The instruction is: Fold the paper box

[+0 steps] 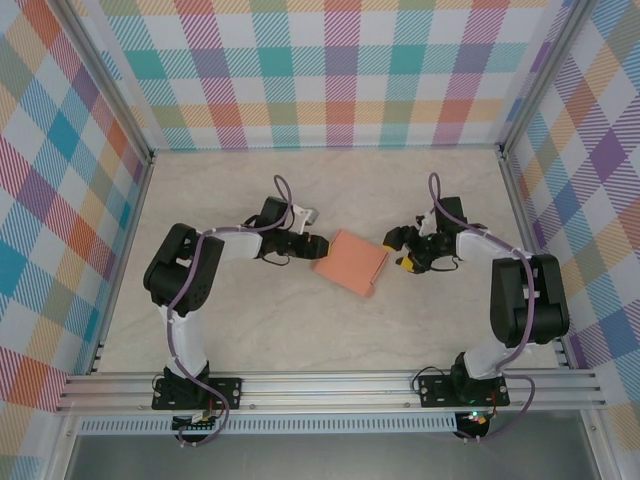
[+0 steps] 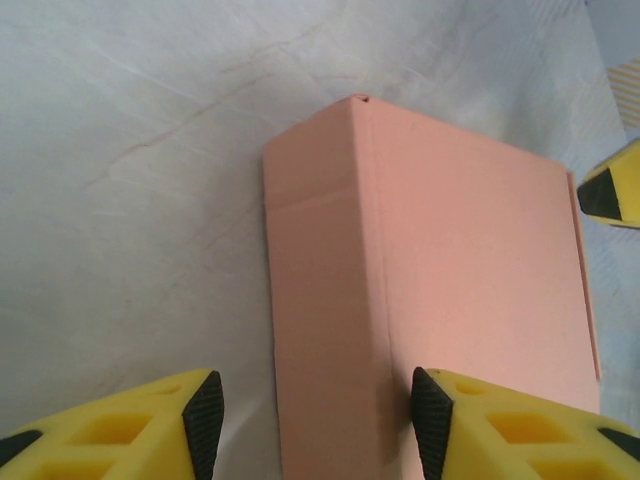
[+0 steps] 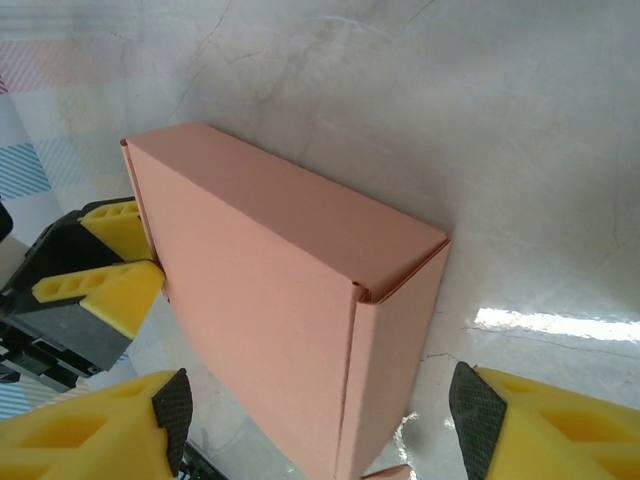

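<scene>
2 end effectors, both apart. One paper box (image 2: 450, 300) edge sits inside left end effector (image 2: 317, 420), one corner inside right end effector (image 3: 325, 410). Thin card: prob. light, crushable; grip side walls.

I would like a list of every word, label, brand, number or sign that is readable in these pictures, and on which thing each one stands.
None: no text can be read in these pictures.
The paper box has plain salmon faces with no print.
The checked walls carry only a colour pattern, and the table bears no marking.
The arm bases are too small to tell whether they carry any label.
</scene>
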Tool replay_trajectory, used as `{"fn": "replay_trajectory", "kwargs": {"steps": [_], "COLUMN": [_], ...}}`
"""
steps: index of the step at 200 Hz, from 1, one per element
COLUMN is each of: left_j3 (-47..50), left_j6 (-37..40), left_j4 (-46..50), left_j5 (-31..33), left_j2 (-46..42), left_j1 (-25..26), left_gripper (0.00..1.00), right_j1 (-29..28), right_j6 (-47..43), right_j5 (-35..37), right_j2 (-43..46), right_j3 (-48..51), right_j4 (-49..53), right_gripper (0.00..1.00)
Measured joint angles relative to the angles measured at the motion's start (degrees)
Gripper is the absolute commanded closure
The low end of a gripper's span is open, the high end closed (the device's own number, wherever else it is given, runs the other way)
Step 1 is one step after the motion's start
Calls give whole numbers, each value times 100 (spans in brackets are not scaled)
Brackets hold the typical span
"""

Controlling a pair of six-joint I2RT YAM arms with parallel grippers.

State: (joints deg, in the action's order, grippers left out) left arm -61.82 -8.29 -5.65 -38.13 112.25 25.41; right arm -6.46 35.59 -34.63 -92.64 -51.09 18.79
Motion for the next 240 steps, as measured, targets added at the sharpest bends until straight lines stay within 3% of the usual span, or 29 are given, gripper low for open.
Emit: {"fn": "replay_trajectory", "kwargs": {"steps": [42, 126, 240], "left_j3": [-37, -31, -24], "left_j6": [-24, -841, -1456], "left_j4": [-98, -951, -1449], "left_j5": [-258, -1084, -1392], "left_j2": [76, 509, 739], "left_j1": [-11, -229, -393], "left_gripper": [68, 71, 71], "right_j1": [0, 0, -50], "right_j6": [-2, 2, 474], "right_j5": [-61, -400, -553], "right_j2": [-140, -151, -404], "right_j3": [0, 28, 494], "right_j4": [-24, -369, -1139], "right_gripper": [30, 23, 22]}}
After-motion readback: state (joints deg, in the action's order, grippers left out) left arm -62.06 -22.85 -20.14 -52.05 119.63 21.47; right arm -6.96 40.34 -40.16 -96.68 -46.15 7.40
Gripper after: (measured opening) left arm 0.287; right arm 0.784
